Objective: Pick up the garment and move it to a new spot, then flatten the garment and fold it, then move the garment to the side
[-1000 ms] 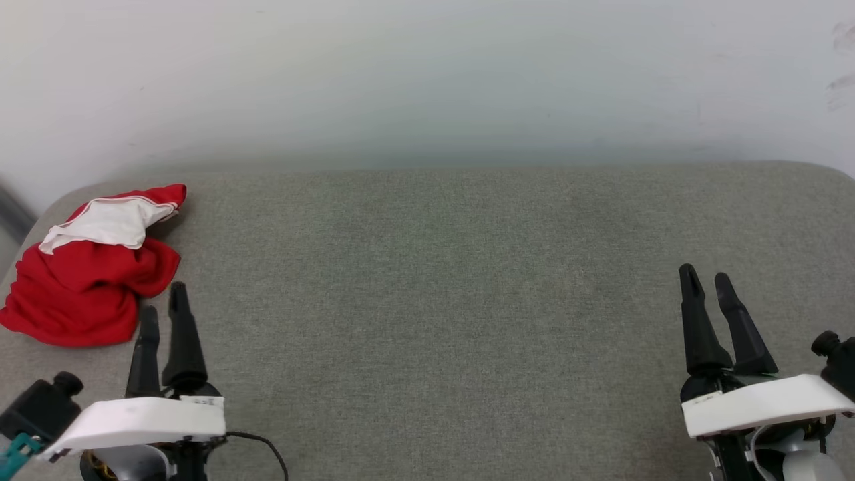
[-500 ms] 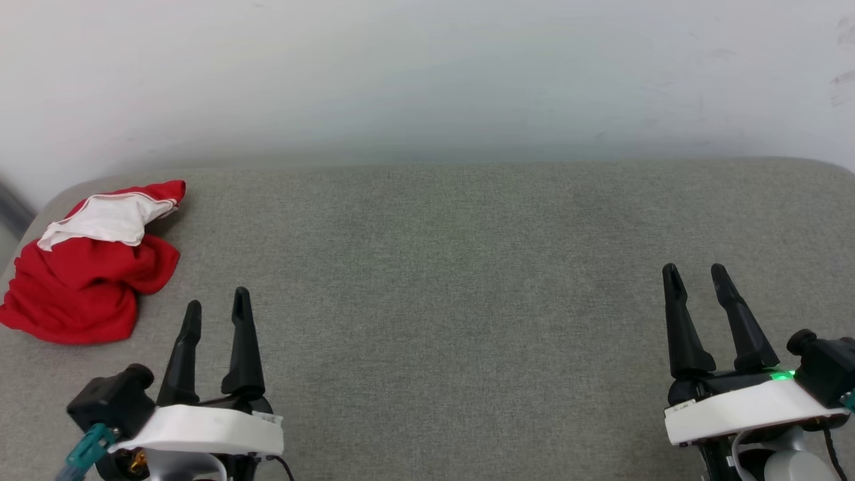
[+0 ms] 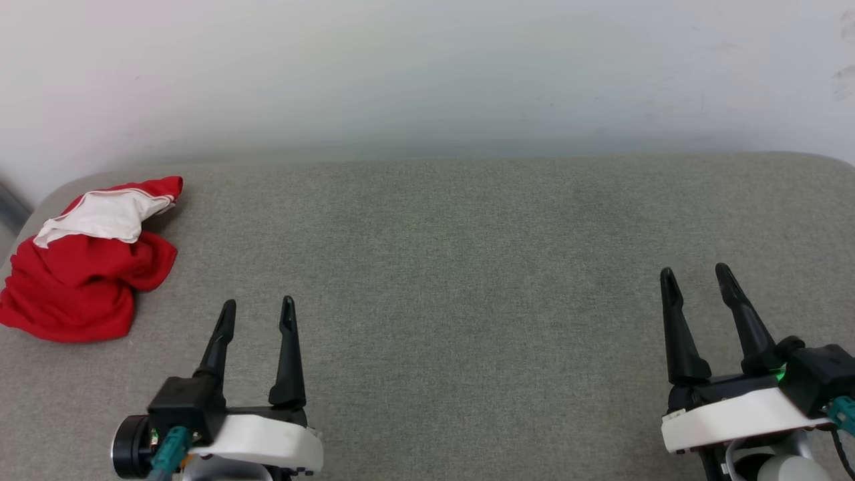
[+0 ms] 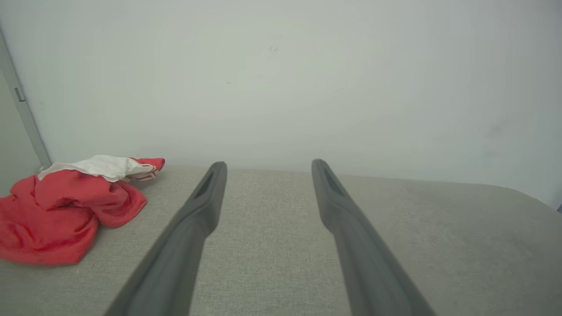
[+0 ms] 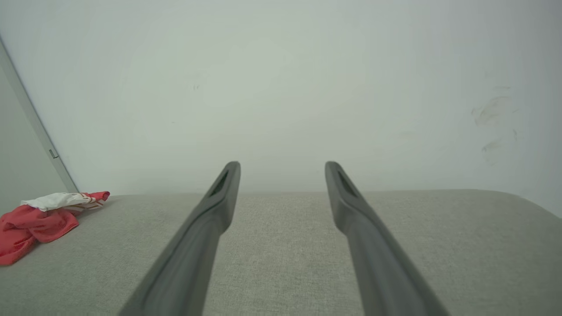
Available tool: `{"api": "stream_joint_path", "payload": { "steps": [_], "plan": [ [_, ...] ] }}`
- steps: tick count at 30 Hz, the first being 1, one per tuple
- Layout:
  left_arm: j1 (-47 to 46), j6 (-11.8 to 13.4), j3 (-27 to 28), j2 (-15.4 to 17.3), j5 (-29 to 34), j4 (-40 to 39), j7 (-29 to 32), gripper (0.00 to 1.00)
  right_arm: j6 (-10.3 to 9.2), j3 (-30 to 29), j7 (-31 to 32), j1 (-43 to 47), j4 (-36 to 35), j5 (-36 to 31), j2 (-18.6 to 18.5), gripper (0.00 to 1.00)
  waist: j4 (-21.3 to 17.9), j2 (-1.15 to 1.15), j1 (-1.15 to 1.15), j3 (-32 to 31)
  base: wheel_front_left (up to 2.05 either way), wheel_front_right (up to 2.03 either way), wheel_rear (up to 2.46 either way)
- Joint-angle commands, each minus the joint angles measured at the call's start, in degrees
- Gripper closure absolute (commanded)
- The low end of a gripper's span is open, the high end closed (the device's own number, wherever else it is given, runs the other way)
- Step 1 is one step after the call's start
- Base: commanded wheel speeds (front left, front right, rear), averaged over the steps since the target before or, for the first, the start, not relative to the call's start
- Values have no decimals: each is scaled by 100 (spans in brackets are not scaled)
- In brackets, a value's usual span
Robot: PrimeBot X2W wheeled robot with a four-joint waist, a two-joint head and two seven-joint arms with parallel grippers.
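The garment (image 3: 83,267) lies crumpled in a red heap with a white sleeve on top, at the far left of the grey padded table (image 3: 454,267). In the left wrist view the garment (image 4: 66,206) sits left of my fingers, and the right wrist view shows the garment (image 5: 39,219) far off at the left edge. My left gripper (image 3: 258,308) stands open and empty at the lower left, to the right of the heap and apart from it. Over at the lower right my right gripper (image 3: 698,275) is open too, nothing between its fingers.
A pale wall (image 3: 427,80) rises directly behind the table's far edge. A grey vertical frame strip (image 4: 24,114) runs up the wall at the left, beyond the garment. The table's corners are rounded.
My left gripper has swung right, away from the garment's edge, and now points straight up the view. The right gripper has turned slightly. The garment has not moved.
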Motion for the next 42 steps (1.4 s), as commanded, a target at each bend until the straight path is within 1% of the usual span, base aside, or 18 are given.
{"api": "stream_joint_path", "payload": {
  "steps": [1,3,5,6,9,11,14,20,22,27,30,35,42],
  "plan": [
    [-125,117,-135,100,156,-55,-49,0,0,13,-57,5,-77,-179,-2,0,-2,0,0,0,0,0,0],
    [-116,227,-239,114,121,-70,-76,0,0,32,-85,8,-85,-287,-2,0,-5,0,0,-1,0,0,0],
    [-102,269,-248,124,91,-100,-104,0,0,81,-111,9,-102,-375,-2,0,-10,0,0,0,0,0,0],
    [-95,261,-257,134,106,-119,-117,0,0,88,-123,15,-110,-425,-2,0,-13,0,0,0,0,0,0],
    [-13,116,-198,54,18,-150,-158,0,0,81,-163,51,-110,-461,-2,0,-17,0,0,4,0,0,0],
    [58,-46,-35,-55,-59,-183,-179,0,0,57,-190,72,-105,-397,-2,0,-19,0,0,9,0,0,0],
    [187,-468,260,-261,-143,-131,-214,0,0,2,-223,83,-108,-315,-1,0,-22,0,0,14,0,0,0],
    [337,-1236,835,-640,163,106,-285,0,0,-47,-303,141,-26,-362,0,0,-22,0,0,26,0,0,0],
    [353,-1416,965,-721,324,197,-318,0,0,-67,-328,155,-3,-346,0,0,-22,0,0,29,0,0,0],
    [423,-1694,1111,-858,612,521,-370,0,0,-73,-378,182,144,-266,0,0,-27,0,0,5,0,0,0],
    [449,-1776,1140,-894,801,621,-402,0,0,-48,-410,201,184,-383,1,0,-28,0,-1,-14,0,0,0],
    [464,-1841,1140,-920,1094,651,-455,0,0,-9,-462,244,241,-572,1,0,-20,0,-1,-20,0,0,0],
    [470,-1893,1215,-934,1112,688,-518,0,-1,11,-524,279,238,-757,2,0,12,0,-1,-18,0,0,0]
  ]
}}
